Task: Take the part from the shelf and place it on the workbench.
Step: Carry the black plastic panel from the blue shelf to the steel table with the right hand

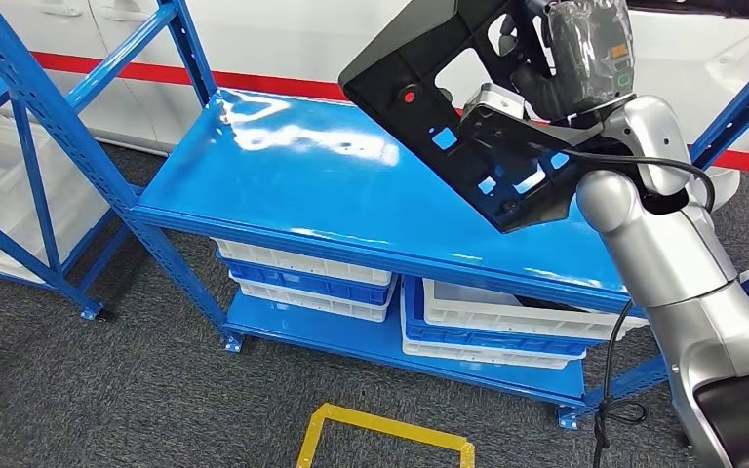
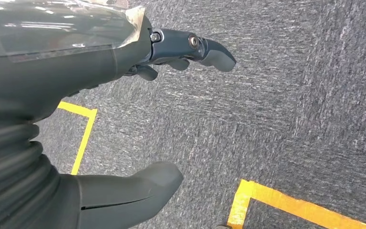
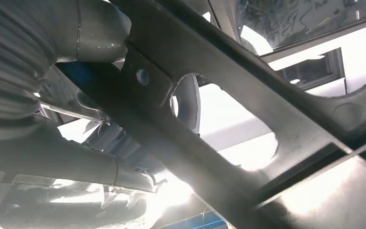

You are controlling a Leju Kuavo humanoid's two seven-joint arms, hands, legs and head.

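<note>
Your right hand (image 1: 536, 73) grips the black plastic part (image 1: 449, 107), a flat panel with cut-out windows, and holds it tilted in the air above the right end of the blue shelf (image 1: 283, 185). Up close, your fingers wrap a bar of the part (image 3: 209, 109). Your left hand (image 2: 124, 119) holds nothing, thumb and fingers apart, over grey carpet (image 2: 267, 119) with yellow tape lines (image 2: 83, 138). White and blue bins (image 1: 302, 278) sit below the shelf's top board.

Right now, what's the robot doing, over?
Right hand holds black part, lifted over blue shelf. Left hand empty, hanging over carpet. Shelf top bare below it.
</note>
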